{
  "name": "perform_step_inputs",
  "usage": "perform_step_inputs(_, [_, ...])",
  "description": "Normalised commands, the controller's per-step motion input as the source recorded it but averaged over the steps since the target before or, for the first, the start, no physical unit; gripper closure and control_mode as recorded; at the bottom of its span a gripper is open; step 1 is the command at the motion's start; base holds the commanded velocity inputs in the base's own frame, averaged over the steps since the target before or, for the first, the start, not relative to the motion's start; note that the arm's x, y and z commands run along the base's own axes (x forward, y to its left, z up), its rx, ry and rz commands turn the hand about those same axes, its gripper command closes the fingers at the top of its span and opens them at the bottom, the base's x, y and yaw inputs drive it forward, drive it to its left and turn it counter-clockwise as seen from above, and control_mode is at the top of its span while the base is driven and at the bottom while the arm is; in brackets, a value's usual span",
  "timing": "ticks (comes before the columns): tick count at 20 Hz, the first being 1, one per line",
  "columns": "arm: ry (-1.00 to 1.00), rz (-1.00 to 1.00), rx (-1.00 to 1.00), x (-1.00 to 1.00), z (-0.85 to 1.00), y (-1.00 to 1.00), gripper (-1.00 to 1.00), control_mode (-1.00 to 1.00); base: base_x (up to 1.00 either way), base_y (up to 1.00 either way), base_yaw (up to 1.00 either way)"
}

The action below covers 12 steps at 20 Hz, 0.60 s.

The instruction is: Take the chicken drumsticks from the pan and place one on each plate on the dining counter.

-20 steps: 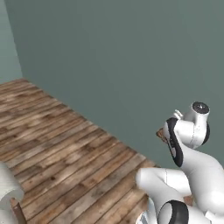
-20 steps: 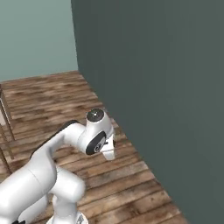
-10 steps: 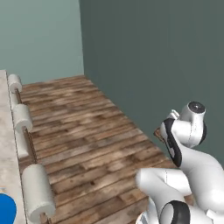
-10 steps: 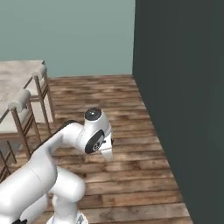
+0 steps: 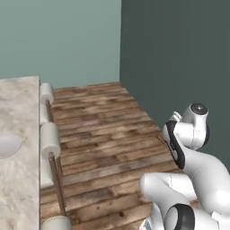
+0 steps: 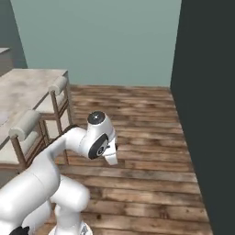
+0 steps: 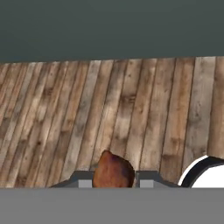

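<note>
In the hand view a golden-brown chicken drumstick [image 7: 113,169] sits between the two dark fingertips [image 7: 84,180], and my gripper [image 7: 114,182] is shut on it above the plank floor. In the right base view the hand [image 6: 111,157] points down, folded close to the arm. The dining counter [image 5: 20,188] runs along the left edge of the left base view, with a pale grey-white plate [image 5: 6,146] lying on it. The same counter [image 6: 25,85] lies at the left of the right base view. The pan is out of view.
White-cushioned wooden stools [image 5: 49,137] [image 6: 27,124] line the counter's near side, between it and me. A dark wall [image 5: 179,58] [image 6: 211,92] stands close on the right, a lighter green wall behind. Wooden floor [image 6: 137,119] lies ahead.
Both base views have swung as the base turned, so the counter and stools came into view and the dark wall slid right. The arm keeps its folded pose with the drumstick held.
</note>
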Motion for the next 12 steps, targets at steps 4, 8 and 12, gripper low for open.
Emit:
perform_step_inputs(4, [0.00,0.00,0.00,0.00,0.00,0.00,1.00,1.00,1.00,0.00,0.36])
perform_step_inputs(8, [0.00,0.00,0.00,0.00,0.00,0.00,1.00,1.00,1.00,0.00,0.49])
perform_step_inputs(12, [0.00,0.00,0.00,0.00,0.00,0.00,1.00,1.00,0.95,0.00,0.59])
